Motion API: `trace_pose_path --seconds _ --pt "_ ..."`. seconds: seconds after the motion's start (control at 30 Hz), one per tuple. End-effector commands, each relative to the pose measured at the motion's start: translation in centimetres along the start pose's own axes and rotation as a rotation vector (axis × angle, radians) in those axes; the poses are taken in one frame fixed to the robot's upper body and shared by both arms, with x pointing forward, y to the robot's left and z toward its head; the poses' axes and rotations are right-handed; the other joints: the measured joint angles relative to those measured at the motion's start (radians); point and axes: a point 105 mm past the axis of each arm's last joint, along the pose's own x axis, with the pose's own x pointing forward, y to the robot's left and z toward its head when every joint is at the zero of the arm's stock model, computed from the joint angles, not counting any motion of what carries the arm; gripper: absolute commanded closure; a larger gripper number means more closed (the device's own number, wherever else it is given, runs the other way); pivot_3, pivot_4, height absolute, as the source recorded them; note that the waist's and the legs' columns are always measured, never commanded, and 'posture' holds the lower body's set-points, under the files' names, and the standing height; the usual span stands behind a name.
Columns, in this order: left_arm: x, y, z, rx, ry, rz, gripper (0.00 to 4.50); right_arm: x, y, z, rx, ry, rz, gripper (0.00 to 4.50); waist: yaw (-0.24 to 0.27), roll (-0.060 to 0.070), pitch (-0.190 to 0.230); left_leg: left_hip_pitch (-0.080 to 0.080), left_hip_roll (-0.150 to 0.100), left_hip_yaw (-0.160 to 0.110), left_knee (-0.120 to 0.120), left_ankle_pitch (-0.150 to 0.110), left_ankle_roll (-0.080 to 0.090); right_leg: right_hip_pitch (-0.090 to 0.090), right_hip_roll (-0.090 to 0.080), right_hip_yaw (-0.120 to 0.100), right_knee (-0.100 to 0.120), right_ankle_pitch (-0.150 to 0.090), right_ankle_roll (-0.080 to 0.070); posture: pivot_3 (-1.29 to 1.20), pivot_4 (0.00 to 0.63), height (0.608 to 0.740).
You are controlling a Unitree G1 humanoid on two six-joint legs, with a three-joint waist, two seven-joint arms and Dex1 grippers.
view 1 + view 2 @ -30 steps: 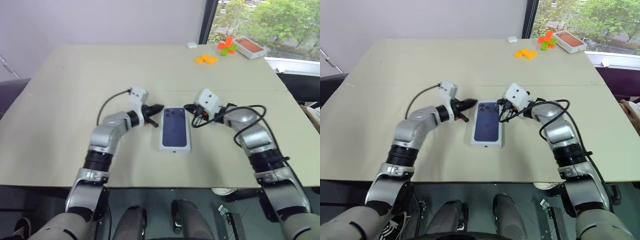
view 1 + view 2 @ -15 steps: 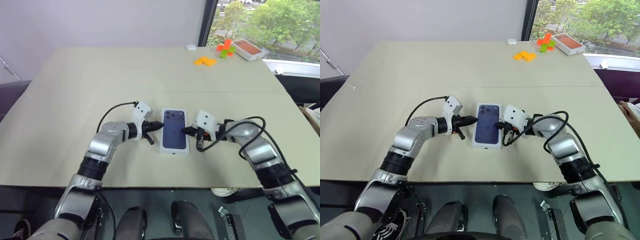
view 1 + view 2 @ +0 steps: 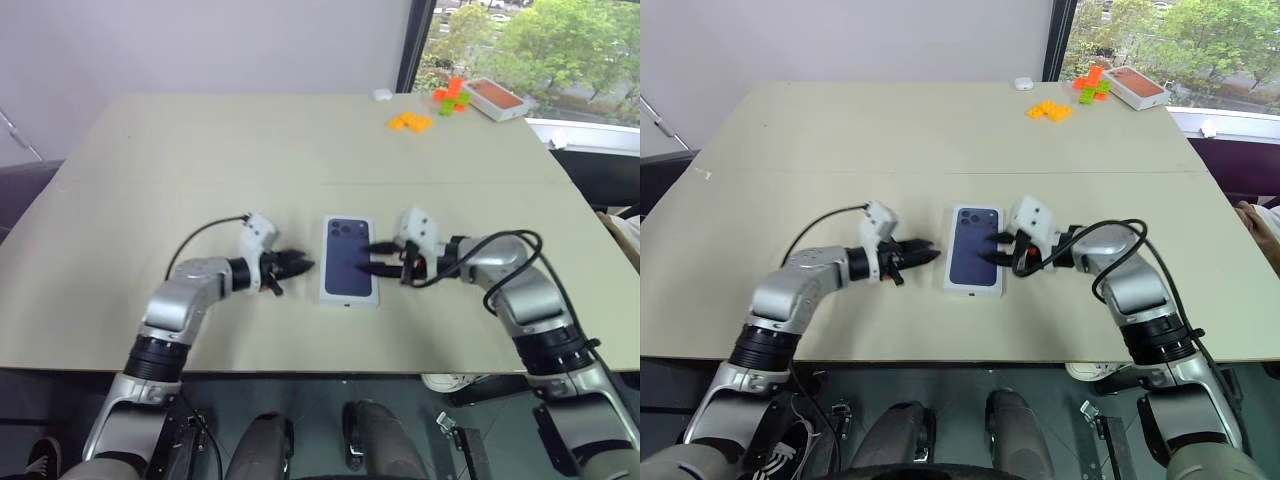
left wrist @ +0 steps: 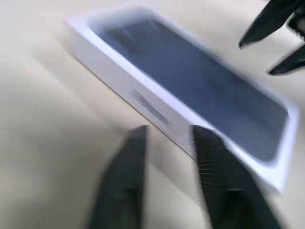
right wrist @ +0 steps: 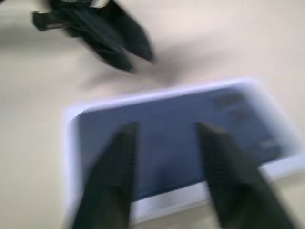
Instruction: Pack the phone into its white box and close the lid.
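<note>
The white box lies closed in the middle of the table, its lid on top with the dark phone picture facing up. The phone itself is hidden. My left gripper is open, a short way left of the box and pointing at its side, touching nothing. My right gripper is open too, its fingertips over the lid's right edge, with nothing held. The left wrist view shows the box's side wall just beyond my left gripper. The right wrist view looks down onto the lid.
Far back right by the window stand an orange-topped box, orange blocks, orange and green blocks and a small white object. The table's front edge runs close below the arms.
Both grippers have gone from shut to open. The left one has drawn away leftwards from the box; the right one has pulled back a little and rolled. The box has stayed put.
</note>
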Motion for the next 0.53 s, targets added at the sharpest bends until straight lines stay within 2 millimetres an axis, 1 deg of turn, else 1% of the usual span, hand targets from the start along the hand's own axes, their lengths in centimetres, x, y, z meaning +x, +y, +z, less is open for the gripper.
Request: trace_pose_path --seconds 0.03,0.07,0.1,0.2,0.3,0.37,0.43,0.53 --pt "-2.5 1.3 2.4 0.069 -0.089 0.050 0.50 -1.7 -1.1 0.2 -0.030 -0.029 -0.045 0.45 0.001 0.000 0.000 0.000 0.000 0.000 -0.001 0.000 0.000 0.000 0.000 0.000 0.000 0.000 0.000 0.00 0.150 0.740" --pt "-3.4 1.9 2.4 0.073 -0.086 0.065 0.13 -2.2 -1.2 0.1 -0.035 -0.023 -0.044 0.05 0.000 0.000 0.000 0.000 0.000 0.000 -0.002 0.000 0.000 0.000 0.000 0.000 -0.001 0.000 0.000 0.00 0.150 0.740" --pt "-4.5 2.4 2.3 0.076 -0.082 0.080 0.02 -2.7 -1.4 0.0 -0.031 -0.015 -0.047 0.00 0.000 0.000 0.000 0.000 0.000 0.001 -0.003 0.000 0.001 -0.001 -0.001 0.000 -0.002 0.000 0.000 0.00 0.150 0.740" --pt "-7.1 3.3 2.3 0.096 -0.071 0.102 0.02 -4.1 -1.7 -0.2 -0.036 0.019 -0.041 0.00 -0.004 0.001 0.001 -0.002 0.000 0.002 -0.003 -0.001 0.002 -0.003 -0.001 0.001 -0.003 0.000 0.000 0.00 0.150 0.740" --pt "-9.5 3.6 1.3 0.092 -0.028 0.123 0.02 -5.5 -1.6 0.3 0.009 0.028 -0.007 0.00 -0.002 0.001 0.001 -0.002 0.000 0.002 -0.005 -0.001 0.002 -0.004 -0.001 0.001 -0.003 0.000 0.000 0.00 0.150 0.740" --pt "-10.5 3.5 0.9 0.086 -0.019 0.128 0.02 -6.3 -2.0 0.2 -0.016 0.046 -0.021 0.00 -0.001 0.001 0.001 -0.001 0.000 0.002 -0.005 -0.001 0.002 -0.004 -0.001 0.001 -0.003 0.000 0.000 0.00 0.150 0.740" --pt "-11.5 3.5 0.0 0.094 0.016 0.145 0.02 -7.3 -2.7 -0.6 -0.015 0.081 -0.050 0.00 -0.001 0.001 0.001 -0.001 0.000 0.002 -0.005 -0.001 0.002 -0.003 -0.001 0.001 -0.003 0.000 0.000 0.00 0.150 0.740" --pt "-12.6 4.0 -0.6 0.094 0.023 0.195 0.02 -8.2 -3.4 -1.5 -0.004 0.099 -0.080 0.00 0.001 0.001 0.001 -0.001 0.000 0.002 -0.005 -0.001 0.002 -0.002 -0.001 0.001 -0.003 0.000 0.000 0.00 0.150 0.740"
